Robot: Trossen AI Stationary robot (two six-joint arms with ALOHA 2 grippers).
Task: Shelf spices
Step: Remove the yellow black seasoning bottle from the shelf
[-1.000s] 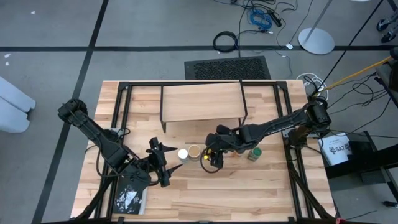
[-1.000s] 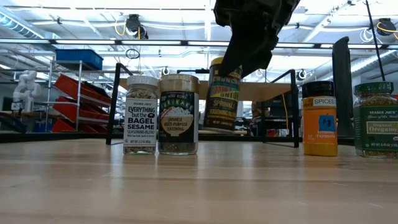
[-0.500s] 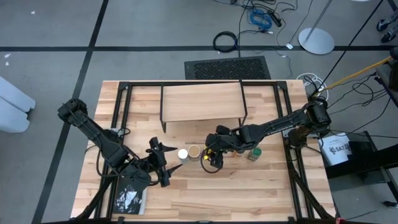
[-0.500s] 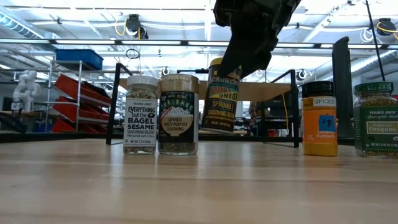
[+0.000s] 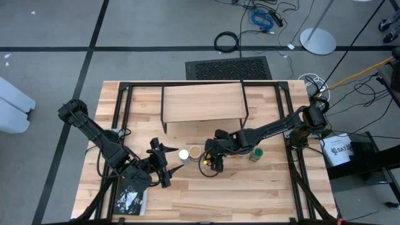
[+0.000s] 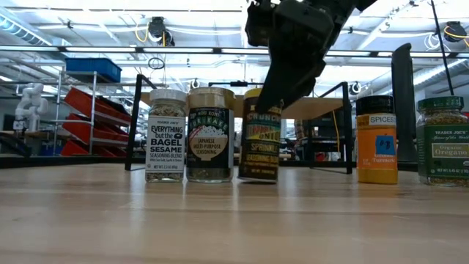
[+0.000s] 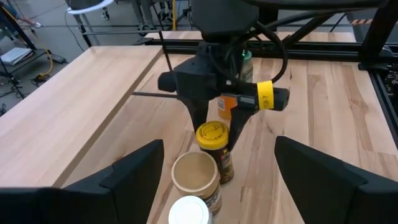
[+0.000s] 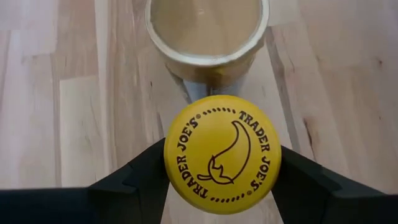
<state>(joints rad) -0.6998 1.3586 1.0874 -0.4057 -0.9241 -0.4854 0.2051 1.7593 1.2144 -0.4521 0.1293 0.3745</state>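
Observation:
My right gripper (image 5: 212,160) is shut on the yellow-lidded jar (image 6: 260,143), just right of the tan-lidded jar (image 6: 210,136) and the white-lidded jar (image 6: 166,136). The orange jar with a black lid (image 6: 377,139) and the green-lidded jar (image 6: 442,139) stand on their bases farther right. The shelf (image 5: 203,103), a light plank on black wire legs, stands behind the row toward the far edge. My left gripper (image 5: 166,169) waits open on the table's left side, near the white-lidded jar (image 7: 189,211), touching nothing. My right gripper pinches the yellow-lidded jar between its two fingers (image 8: 143,180) at the yellow lid (image 8: 222,154) and the jar's top. The fingers come from above, slanting down. The jar hangs slightly tilted, its bottom (image 6: 258,178) at the table top beside the tan-lidded jar (image 8: 208,28).
A dark flat packet (image 5: 130,197) lies at the near left edge under my left arm. Black rails (image 5: 122,106) frame the table top. Bare wood lies in front of the jar row toward the near edge (image 5: 237,194).
My right gripper has come down with the yellow-lidded jar, lowering the jar's bottom from just above the table to table height, right beside the tan-lidded jar. It has stayed shut on the jar. The other jars have kept their places.

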